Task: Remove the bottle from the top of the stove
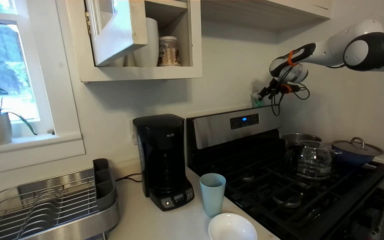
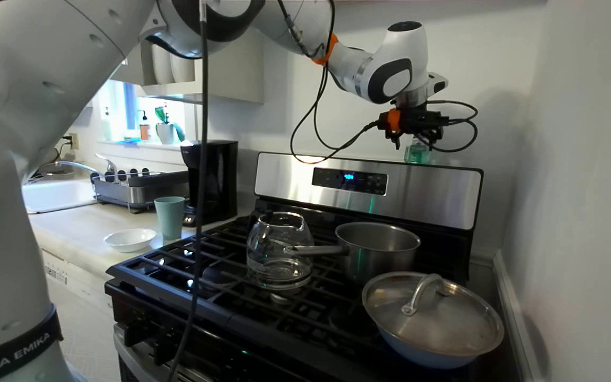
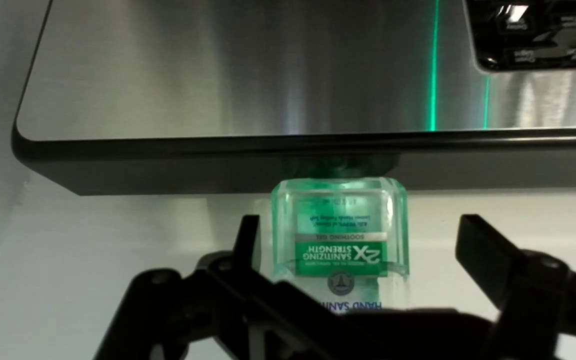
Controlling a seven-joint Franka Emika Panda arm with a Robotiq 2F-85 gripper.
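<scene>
The bottle is a clear green hand sanitizer bottle (image 3: 340,230). It stands on top of the raised back panel of the stove (image 3: 168,75), and its label appears upside down in the wrist view. The bottle shows in both exterior views (image 1: 256,100) (image 2: 417,153). The stove shows there too (image 1: 212,128) (image 2: 295,175). My gripper (image 3: 359,225) is open. The bottle appears between its fingers, with a narrow gap at the left finger and a wider one at the right. The gripper (image 2: 414,142) is at the bottle's upper part, which it partly hides.
On the burners stand a glass kettle (image 2: 279,260), a steel saucepan (image 2: 377,244) and a lidded blue pan (image 2: 433,318). A light blue cup (image 1: 212,193), a white bowl (image 1: 232,228) and a coffee maker (image 1: 162,150) are on the counter. A cabinet door (image 1: 118,36) hangs open.
</scene>
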